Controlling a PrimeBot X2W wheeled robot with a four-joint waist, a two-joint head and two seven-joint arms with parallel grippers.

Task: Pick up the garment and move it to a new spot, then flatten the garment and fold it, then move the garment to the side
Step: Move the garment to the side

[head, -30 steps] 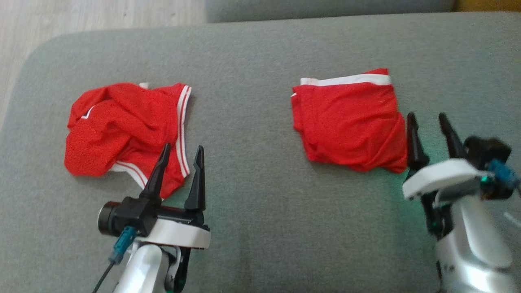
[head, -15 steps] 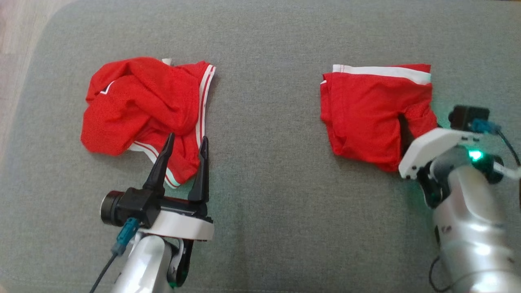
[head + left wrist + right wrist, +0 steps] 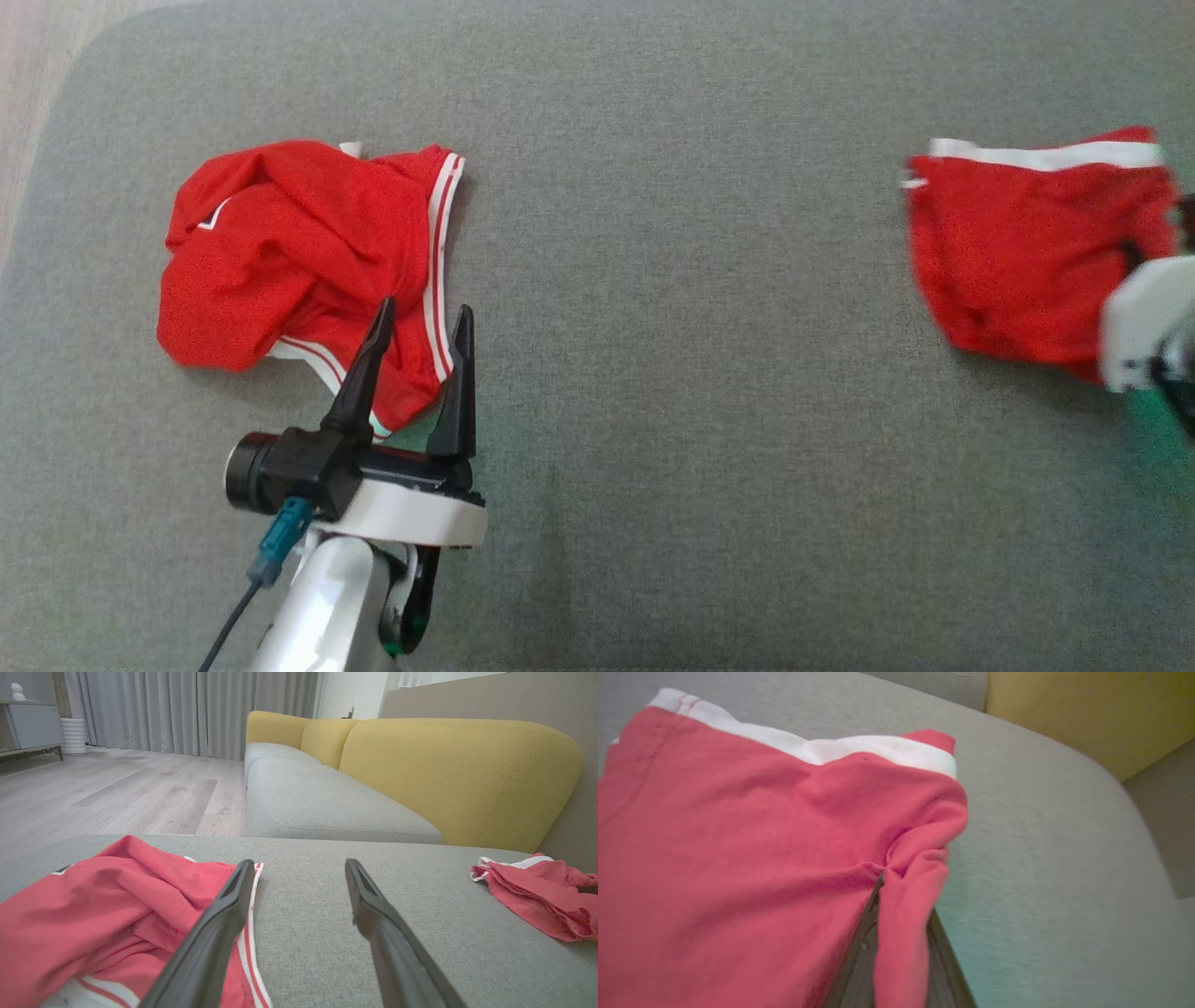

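The garment (image 3: pixel 1018 252) is a folded red pair of shorts with a white waistband, lying at the far right of the grey cushion (image 3: pixel 653 280). My right gripper (image 3: pixel 1132 254) is shut on its right edge; in the right wrist view the dark fingers (image 3: pixel 859 952) pinch a bunched fold of the red cloth (image 3: pixel 738 858). My left gripper (image 3: pixel 425 308) is open, holding nothing, its fingertips over the near edge of a second, crumpled red garment (image 3: pixel 280 252). The left wrist view shows that open gripper (image 3: pixel 299 865), the crumpled cloth (image 3: pixel 93 905) on the left and the folded garment (image 3: pixel 537 896) at far right.
The cushion's rounded left corner meets wooden floor (image 3: pixel 28 37). A yellow sofa back (image 3: pixel 458 774) and another grey seat (image 3: pixel 317 807) stand beyond the cushion. Bare grey cushion stretches between the two red garments.
My right gripper has shut on the folded garment's right edge and dragged it right, widening the gap to the crumpled one. The head view has shifted. The left gripper stays open in place.
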